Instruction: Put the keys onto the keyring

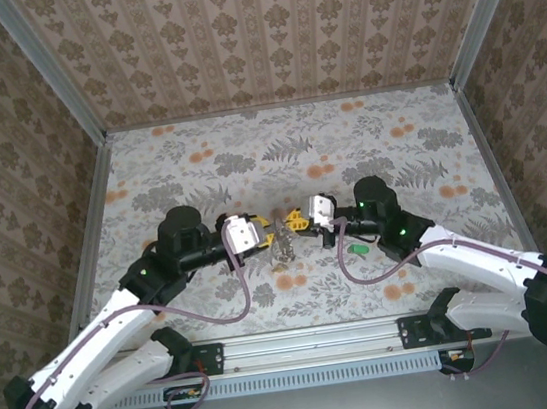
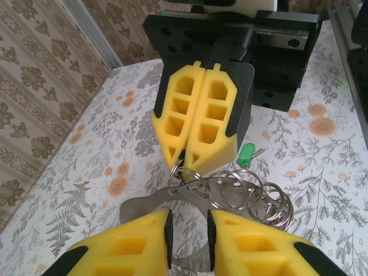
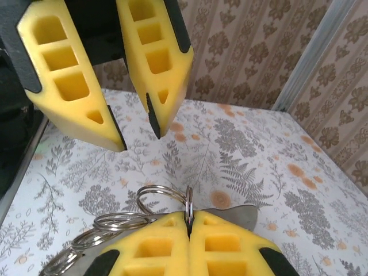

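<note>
Right gripper point(image 3: 190, 221) pinches the keyring point(image 3: 188, 202) by one metal loop, pads pressed together, while left gripper point(image 2: 188, 230) faces it, jaws slightly spread

A desk point(image 1: 276, 144) covered in pale cloth printed with grey ferns and orange blossoms spreads across the middle of the frame, hemmed by brown damask-papered walls point(image 1: 260, 25) with metal corner posts point(image 1: 54, 72), a silver rail point(image 1: 312, 346) along the bottom.

Green key point(image 1: 360, 250) on floral table point(image 1: 419, 160)
</note>
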